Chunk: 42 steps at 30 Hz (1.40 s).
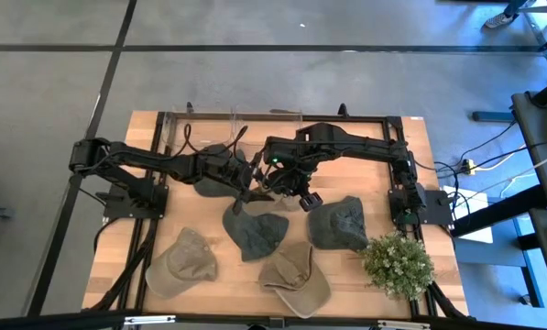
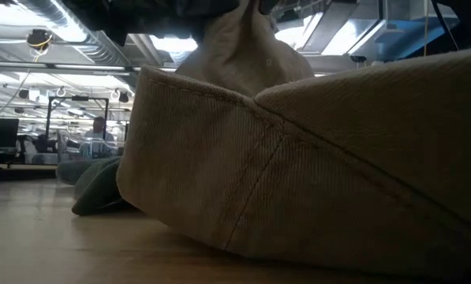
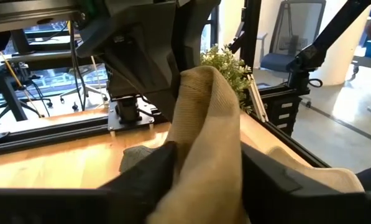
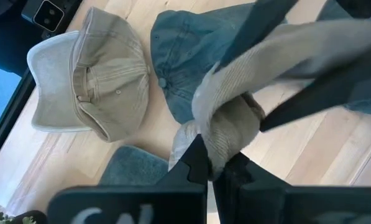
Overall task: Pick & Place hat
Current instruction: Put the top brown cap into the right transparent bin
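High view first: both dark arms reach to the middle of the wooden tabletop (image 1: 420, 137), the left pincer (image 1: 246, 183) and right pincer (image 1: 278, 179) meeting over a bunched tan corduroy hat (image 1: 259, 194) – only slivers of it show between them. Below lie a dark grey-green cap (image 1: 255, 234), a second grey-green cap (image 1: 339, 225), a khaki cap (image 1: 183, 263) and a tan cap (image 1: 296, 278). A small green potted plant (image 1: 398, 264) stands near the tabletop's lower right corner.

Low view: a large tan corduroy cap (image 2: 338, 181) fills most of the picture, resting on the wood, with a dark green cap (image 2: 101, 185) lying behind it. A person is seated far off in the room.

Left wrist view: the left pincer's two dark fingers (image 3: 148, 177) stand on either side of an upright fold of the tan corduroy hat (image 3: 210, 137), pressing against it. The plant (image 3: 225, 62) shows behind.

Right wrist view: the right pincer (image 4: 217, 165) is clamped tight on a bunch of the tan hat (image 4: 229, 118) – the cloth stretches up and away toward the other arm's fingers. Under it lie the blue-grey cap (image 4: 179, 56) and the tan cap (image 4: 92, 74).
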Each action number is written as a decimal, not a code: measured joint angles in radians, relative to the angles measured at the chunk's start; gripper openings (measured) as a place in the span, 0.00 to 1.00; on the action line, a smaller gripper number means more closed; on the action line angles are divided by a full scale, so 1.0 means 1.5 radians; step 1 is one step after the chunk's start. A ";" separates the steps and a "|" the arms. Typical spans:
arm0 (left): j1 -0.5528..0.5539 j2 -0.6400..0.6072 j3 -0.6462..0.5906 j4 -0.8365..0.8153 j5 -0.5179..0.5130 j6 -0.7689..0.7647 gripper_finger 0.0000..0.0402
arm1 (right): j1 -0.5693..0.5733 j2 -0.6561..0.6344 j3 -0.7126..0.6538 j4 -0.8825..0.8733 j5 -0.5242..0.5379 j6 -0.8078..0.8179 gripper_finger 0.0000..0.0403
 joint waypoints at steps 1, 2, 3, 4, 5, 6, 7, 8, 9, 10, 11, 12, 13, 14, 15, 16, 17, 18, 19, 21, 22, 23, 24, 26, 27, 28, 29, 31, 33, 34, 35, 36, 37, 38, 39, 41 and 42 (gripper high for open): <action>0.001 0.000 0.000 0.000 0.000 0.000 0.32 | 0.000 0.000 0.000 0.000 0.000 0.000 0.02; 0.001 0.000 0.000 0.000 0.000 0.000 0.28 | 0.000 0.000 0.000 0.000 0.000 0.000 0.02; 0.001 0.000 0.000 0.000 -0.003 0.001 0.24 | 0.000 0.000 0.000 0.000 0.000 0.000 0.02; 0.001 0.000 0.000 0.001 -0.007 0.004 0.20 | 0.000 0.000 0.000 0.000 0.000 0.000 0.03; 0.001 0.000 0.000 0.001 -0.010 0.010 0.16 | 0.000 0.000 0.000 0.000 0.000 0.002 0.03; 0.001 -0.001 0.000 0.001 -0.011 0.018 0.13 | 0.000 0.000 0.000 0.000 0.000 0.009 0.04; 0.001 -0.005 0.000 -0.003 -0.013 0.027 0.09 | 0.000 0.000 0.000 0.001 0.000 0.019 0.04; 0.002 -0.009 0.000 -0.005 -0.013 0.036 0.05 | 0.000 0.000 0.000 0.002 0.000 0.033 0.05; 0.003 -0.013 0.000 -0.005 -0.012 0.040 0.03 | 0.001 0.000 0.000 0.001 0.001 0.044 0.05; 0.005 -0.018 0.000 -0.006 -0.007 0.040 0.02 | 0.001 -0.001 0.000 -0.001 0.003 0.054 0.05; 0.007 -0.022 0.000 -0.008 -0.001 0.038 0.02 | 0.002 -0.001 0.000 -0.006 0.003 0.067 0.05; 0.009 -0.027 0.000 -0.007 0.004 0.036 0.02 | 0.003 -0.001 0.000 -0.006 0.003 0.069 0.05; 0.010 -0.032 0.000 -0.012 0.004 0.035 0.02 | 0.004 -0.001 0.000 -0.005 0.004 0.071 0.06; 0.010 -0.036 0.000 -0.017 0.004 0.037 0.02 | 0.005 -0.002 0.000 -0.005 0.006 0.074 0.06; 0.010 -0.040 0.000 -0.023 0.004 0.040 0.01 | 0.006 -0.003 0.000 -0.005 0.012 0.075 0.06; 0.010 -0.042 0.000 -0.028 0.004 0.041 0.01 | 0.007 -0.004 0.001 -0.005 0.025 0.076 0.06; 0.010 -0.044 0.000 -0.032 0.003 0.041 0.01 | 0.008 -0.005 0.001 -0.005 0.040 0.079 0.06; 0.010 -0.045 0.000 -0.036 0.003 0.041 0.01 | 0.009 -0.005 0.001 -0.005 0.051 0.083 0.06; 0.010 -0.045 0.000 -0.038 0.003 0.040 0.01 | 0.009 -0.005 0.001 -0.005 0.055 0.084 0.06; 0.010 -0.045 0.000 -0.041 0.003 0.040 0.01 | 0.009 -0.005 0.001 -0.006 0.044 0.086 0.08; 0.010 -0.045 0.000 -0.044 0.004 0.040 0.01 | 0.009 -0.005 0.001 -0.006 0.038 0.087 0.10; 0.010 -0.045 0.000 -0.047 0.004 0.040 0.01 | 0.009 -0.005 0.001 -0.006 0.037 0.091 0.13; 0.009 -0.045 0.000 -0.050 0.005 0.040 0.01 | 0.009 -0.005 0.001 -0.007 0.037 0.101 0.16; 0.009 -0.045 0.000 -0.051 0.005 0.039 0.01 | 0.009 -0.005 0.001 -0.009 0.037 0.110 0.23; 0.009 -0.045 0.000 -0.050 0.005 0.037 0.01 | 0.009 -0.005 0.001 -0.014 0.038 0.114 0.28; 0.009 -0.045 0.000 -0.051 0.005 0.036 0.01 | 0.009 -0.005 0.001 -0.023 0.043 0.119 0.32; 0.009 -0.045 0.000 -0.051 0.005 0.035 0.01 | 0.009 -0.006 0.001 -0.033 0.057 0.122 0.36; 0.009 -0.045 0.000 -0.051 0.005 0.035 0.01 | 0.010 -0.011 0.000 -0.033 0.094 0.143 0.43; 0.009 -0.045 0.000 -0.051 0.005 0.036 0.01 | 0.010 -0.024 0.000 -0.033 0.118 0.153 0.49; 0.009 -0.045 0.000 -0.053 0.005 0.039 0.01 | 0.010 -0.032 0.000 -0.033 0.122 0.154 0.51; 0.009 -0.045 0.000 -0.055 0.005 0.039 0.01 | 0.010 -0.040 0.000 -0.033 0.121 0.154 0.53; 0.008 -0.045 0.000 -0.057 0.009 0.040 0.01 | 0.010 -0.047 0.000 -0.033 0.117 0.154 0.54; 0.008 -0.045 0.000 -0.057 0.019 0.040 0.01 | 0.010 -0.054 0.000 -0.033 0.112 0.151 0.55; 0.007 -0.045 0.000 -0.056 0.037 0.040 0.01 | 0.010 -0.061 0.000 -0.033 0.110 0.145 0.56; 0.007 -0.045 0.000 -0.056 0.057 0.039 0.01 | 0.010 -0.068 0.000 -0.032 0.108 0.135 0.57; 0.006 -0.052 -0.001 -0.061 0.097 0.035 0.01 | 0.010 -0.081 0.000 -0.029 0.085 0.114 0.58; 0.006 -0.057 -0.001 -0.060 0.114 0.035 0.01 | 0.010 -0.084 0.000 -0.021 0.062 0.106 0.58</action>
